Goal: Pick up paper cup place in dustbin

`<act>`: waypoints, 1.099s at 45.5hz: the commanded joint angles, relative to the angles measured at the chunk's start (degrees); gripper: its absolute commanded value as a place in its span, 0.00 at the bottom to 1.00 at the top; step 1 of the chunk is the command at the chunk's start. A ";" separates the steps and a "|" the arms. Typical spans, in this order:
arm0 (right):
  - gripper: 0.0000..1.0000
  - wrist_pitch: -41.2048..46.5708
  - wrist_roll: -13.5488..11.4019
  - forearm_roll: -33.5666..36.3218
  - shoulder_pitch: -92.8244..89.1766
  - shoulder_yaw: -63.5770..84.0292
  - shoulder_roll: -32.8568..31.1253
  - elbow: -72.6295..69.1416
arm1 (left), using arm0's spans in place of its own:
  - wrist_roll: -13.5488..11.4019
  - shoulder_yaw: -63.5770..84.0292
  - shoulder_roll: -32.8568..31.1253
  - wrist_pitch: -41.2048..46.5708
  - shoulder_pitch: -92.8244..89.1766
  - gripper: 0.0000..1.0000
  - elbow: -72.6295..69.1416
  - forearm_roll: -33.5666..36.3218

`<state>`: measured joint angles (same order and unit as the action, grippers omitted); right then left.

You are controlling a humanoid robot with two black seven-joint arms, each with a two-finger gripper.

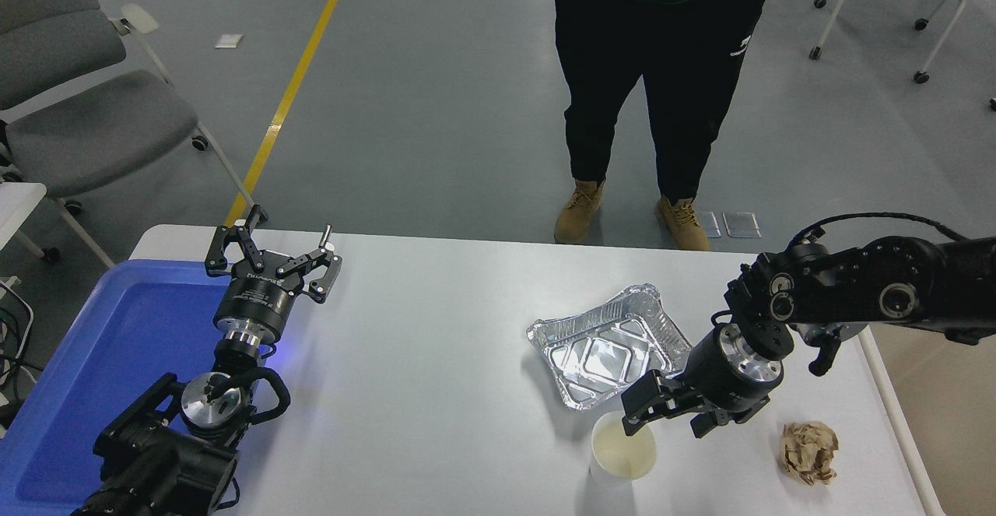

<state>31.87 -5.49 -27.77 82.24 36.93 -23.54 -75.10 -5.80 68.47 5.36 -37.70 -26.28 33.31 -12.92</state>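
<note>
Your right gripper [661,416] hangs with jaws spread just over the far rim of the paper cup [622,451], which stands upright near the table's [436,360] near edge. It looks light and easily crushed, so pinch the rolled rim gently. The left gripper [272,255] sits parked, jaws spread, by the far-left corner.

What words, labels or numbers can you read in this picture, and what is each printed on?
No text is legible.
Left end effector body: white print, too small to read.
Person's trousers: small white mark, blurred.
Right end effector body: faint print, unreadable.
Paper cup, foil tray: no print visible.
</note>
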 commanded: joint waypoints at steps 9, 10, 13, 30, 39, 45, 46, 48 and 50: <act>1.00 -0.05 1.71 -5.28 -5.68 -0.71 2.27 5.93 | 0.00 0.00 0.00 0.00 0.00 0.99 0.00 0.00; 1.00 -0.05 1.80 -5.45 -5.94 -0.71 2.28 6.02 | 0.00 0.00 0.00 0.00 0.00 0.99 0.00 0.00; 1.00 -0.14 2.06 -6.16 -6.65 -1.15 2.36 6.45 | 0.00 -0.09 0.00 0.00 0.00 0.99 0.00 0.00; 0.34 -0.58 6.37 -9.76 -8.23 -1.24 2.98 7.60 | 0.00 -0.09 0.00 0.00 0.00 0.99 0.00 0.00; 0.00 -2.69 7.07 -10.73 -9.37 -1.15 3.59 7.86 | 0.00 0.00 0.00 0.00 0.00 0.99 0.00 0.09; 0.00 -3.04 6.99 -11.17 -9.37 -1.07 3.24 7.86 | 0.00 -0.09 0.00 0.00 0.00 0.99 0.00 0.09; 0.00 -3.04 7.07 -11.17 -9.20 -0.98 2.98 7.78 | 0.00 -0.09 0.00 0.00 0.00 0.99 0.00 0.09; 0.00 -2.95 7.07 -11.08 -8.76 -0.89 2.37 7.69 | 0.00 0.00 0.00 0.00 0.00 0.99 0.00 0.09; 0.00 -2.69 7.25 -11.08 -8.50 -0.89 1.57 7.60 | 0.00 0.00 0.00 0.00 0.00 0.99 0.00 0.09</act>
<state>29.47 1.09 -38.16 73.38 35.77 -20.44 -67.46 -5.80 68.44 5.36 -37.70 -26.28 33.31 -12.84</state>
